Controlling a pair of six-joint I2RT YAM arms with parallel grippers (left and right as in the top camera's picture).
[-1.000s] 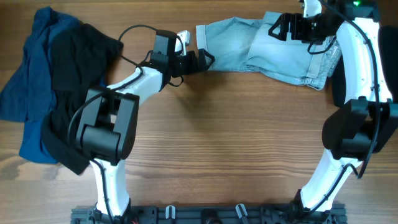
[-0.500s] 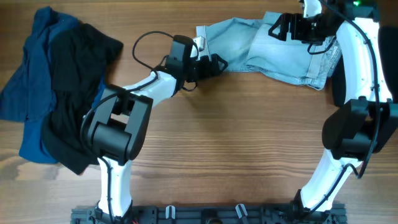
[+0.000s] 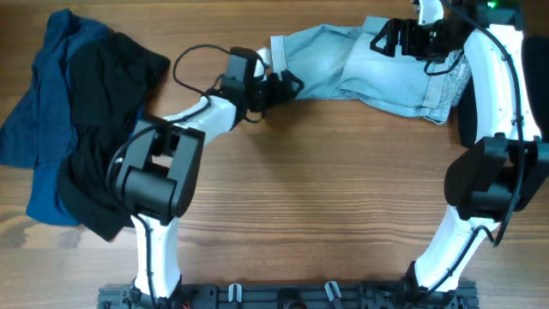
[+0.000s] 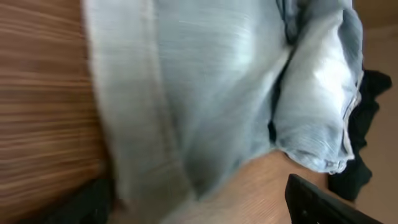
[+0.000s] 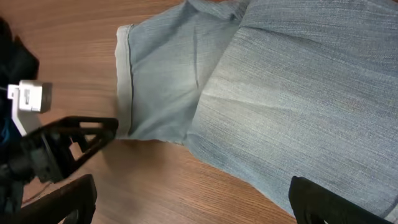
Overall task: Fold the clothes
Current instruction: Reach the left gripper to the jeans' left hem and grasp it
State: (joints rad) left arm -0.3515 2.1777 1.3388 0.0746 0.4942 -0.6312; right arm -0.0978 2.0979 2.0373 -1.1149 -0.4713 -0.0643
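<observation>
Clothes lie in two lots on the surface (image 3: 326,189). Well left of the denim shorts (image 3: 377,73), a black garment (image 3: 103,94) is heaped on a royal-blue garment (image 3: 34,112). At the shorts' left cuffed hem our left fingers (image 3: 286,83) stand spread, not clamped. Over the shorts' right half our right fingers (image 3: 382,40) hang released. We judge a grasp is starting. Next we pinch the hem and fold rightward.

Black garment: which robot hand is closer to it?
Left. The left gripper is right of the black garment, by the denim shorts; the right gripper is farther right.
</observation>
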